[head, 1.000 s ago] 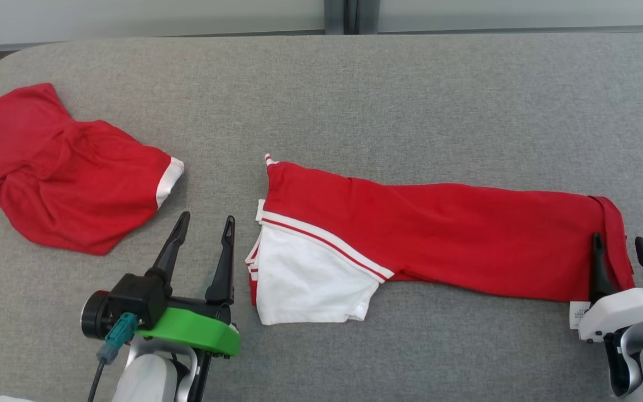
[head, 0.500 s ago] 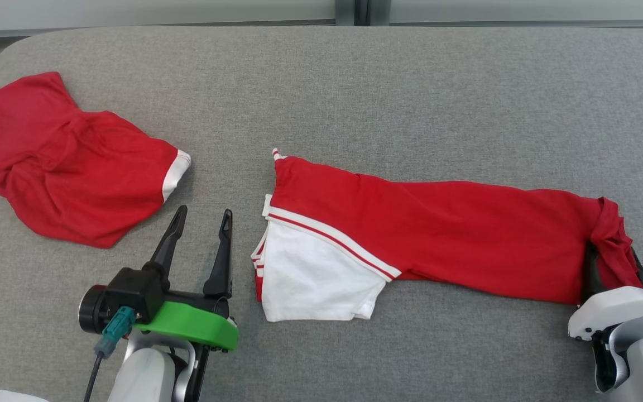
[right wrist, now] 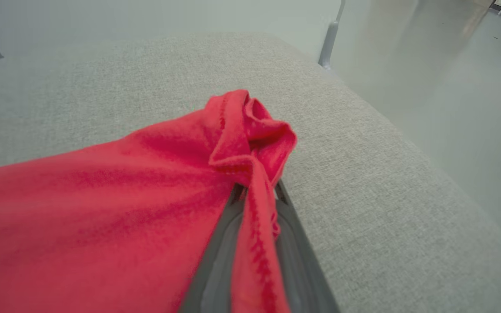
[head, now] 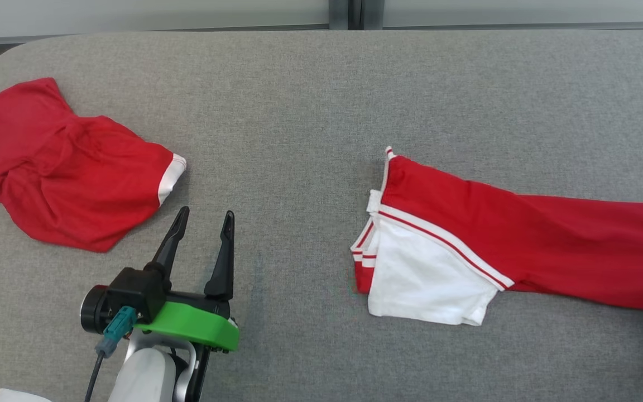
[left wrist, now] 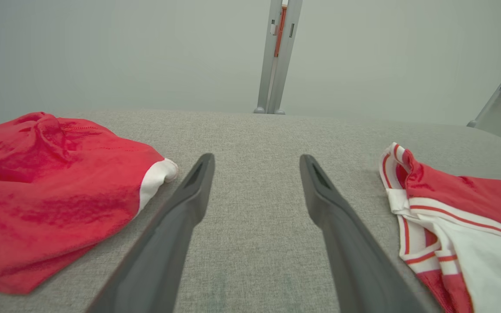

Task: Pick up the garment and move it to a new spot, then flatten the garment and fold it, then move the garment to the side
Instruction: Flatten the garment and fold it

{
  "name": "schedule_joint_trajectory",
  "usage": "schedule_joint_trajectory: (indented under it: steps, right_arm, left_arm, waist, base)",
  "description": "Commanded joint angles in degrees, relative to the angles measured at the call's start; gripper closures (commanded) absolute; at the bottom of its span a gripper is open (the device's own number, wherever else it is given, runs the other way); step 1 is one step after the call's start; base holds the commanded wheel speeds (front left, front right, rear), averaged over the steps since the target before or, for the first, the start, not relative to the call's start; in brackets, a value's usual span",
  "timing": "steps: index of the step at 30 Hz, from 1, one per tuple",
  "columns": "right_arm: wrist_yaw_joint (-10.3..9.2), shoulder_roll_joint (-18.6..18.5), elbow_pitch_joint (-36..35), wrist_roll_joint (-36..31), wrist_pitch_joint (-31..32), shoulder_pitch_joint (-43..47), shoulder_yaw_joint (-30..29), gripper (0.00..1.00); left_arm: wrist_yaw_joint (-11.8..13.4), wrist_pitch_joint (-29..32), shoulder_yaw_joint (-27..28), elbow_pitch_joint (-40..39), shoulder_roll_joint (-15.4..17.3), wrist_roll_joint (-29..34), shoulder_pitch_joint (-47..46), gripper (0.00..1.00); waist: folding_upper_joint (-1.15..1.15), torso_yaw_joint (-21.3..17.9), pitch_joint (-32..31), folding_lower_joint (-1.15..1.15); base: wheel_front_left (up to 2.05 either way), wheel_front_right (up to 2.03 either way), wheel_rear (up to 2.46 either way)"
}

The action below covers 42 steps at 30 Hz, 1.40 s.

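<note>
- Right gripper [right wrist: 257, 191]: jaws closed together on the bunched red hem of the garment [right wrist: 102, 204], with cloth pinched between the two dark fingers (a knot of fabric rises above the tips).
- In the head view the garment [head: 522, 245] lies stretched across the right part of the grey padded table [head: 321, 89]. Its red body runs off the view's right edge, and a white panel with red-and-white stripes forms its left end.
- Left gripper [head: 207, 212]: jaws apart and holding nothing, fingers over bare table between the two cloths.
- Second red cloth [head: 65, 173]: crumpled at the table's left, white cuff toward the left gripper, well apart from the garment.
</note>
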Motion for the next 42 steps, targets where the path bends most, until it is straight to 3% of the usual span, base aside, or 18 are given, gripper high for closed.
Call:
schedule_joint_trajectory:
  steps: [1, 5, 10, 24, 33, 42]
  right_arm:
    - [-0.13, 0.58, -0.24, -1.20, 0.02, -0.91, -1.15, 1.00]
    - [-0.13, 1.46, -2.11, -3.30, 0.02, -1.40, -2.49, 1.00]
    - [-0.13, 4.28, -6.35, -2.64, 0.02, -1.93, 0.89, 1.00]
    - [-0.13, 11.75, -17.79, 5.23, 0.85, 0.00, 25.77, 1.00]
    - [-0.12, 12.08, -12.39, 11.87, 0.27, 0.34, 36.51, 1.00]
    - [-0.11, 12.18, -8.36, 14.61, -0.07, -1.67, 41.35, 1.00]
  left_arm:
    - [-0.17, -0.16, 0.12, 0.21, 0.05, -0.10, -0.74, 0.00]
    - [-0.03, -0.16, 0.35, 0.56, 0.05, -0.57, 0.16, 0.00]
    - [0.51, -0.16, 0.13, 0.75, 0.05, -1.36, 1.32, 0.00]
    - [1.35, -0.16, -1.55, 0.95, 0.06, -2.73, 2.62, 0.00]
    - [1.81, -0.16, -1.74, 0.34, 0.06, -3.48, 2.67, 0.00]
    - [1.64, -0.16, -1.79, 0.96, 0.06, -3.83, 2.86, 0.00]
  waist:
    - [0.00, 0.01, -0.26, 0.00]
    - [0.00, -0.17, -1.50, 0.00]
    - [0.00, -0.71, -3.39, 0.00]
    - [0.00, -0.30, -5.60, 0.00]
    - [0.00, 2.67, -5.48, 0.00]
    - [0.00, 4.53, -5.00, 0.00]
  base:
    - [0.00, 0.00, 0.00]
    - [0.00, 0.00, 0.00]
    - [0.00, 0.00, 0.00]
    - [0.00, 0.00, 0.00]
    - [0.00, 0.00, 0.00]
    - [0.00, 0.00, 0.00]
